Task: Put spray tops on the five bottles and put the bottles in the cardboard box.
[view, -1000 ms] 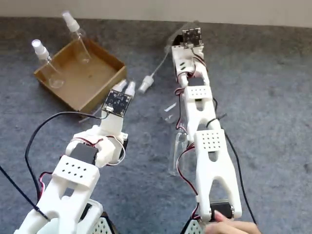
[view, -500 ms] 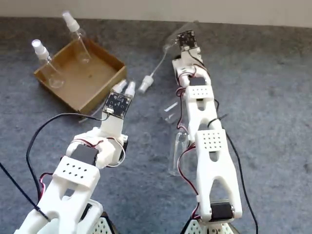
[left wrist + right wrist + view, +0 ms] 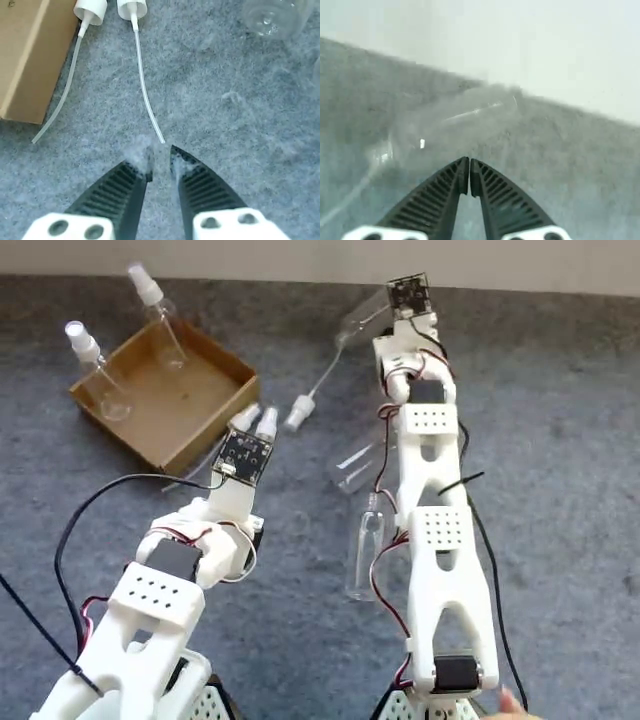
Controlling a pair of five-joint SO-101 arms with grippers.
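**Left end effector (image 3: 160, 159).** The fingers are parted by a narrow gap and hold nothing. The tips sit low over the grey desk (image 3: 260, 115).

- The nearer spray top (image 3: 132, 7) lies straight ahead of it, beside a second spray top (image 3: 90, 10) and the cardboard box (image 3: 25, 60).
- The dip tube (image 3: 145, 90) of the nearer top is the long axis. It runs from the head back toward the end effector, almost in line with the finger gap.
- The tube's free end stops just ahead of the fingertips, slightly toward one finger, and is not between them.
- Judgement: a short forward advance would bring the tube end into the gap. Taking the head instead calls for a longer reach along the tube.

**Right end effector (image 3: 470, 167).** The fingers are pressed together and hold nothing.

- An uncapped clear bottle (image 3: 460, 117) lies on its side just beyond the tips, at the far edge of the desk.
- The bottle's long axis runs across the approach line, not along it.
- Judgement: the fingers must spread before any grasp.

**Arm assignment.** The left arm is nearer the two spray tops. The right arm is nearer the far bottle.
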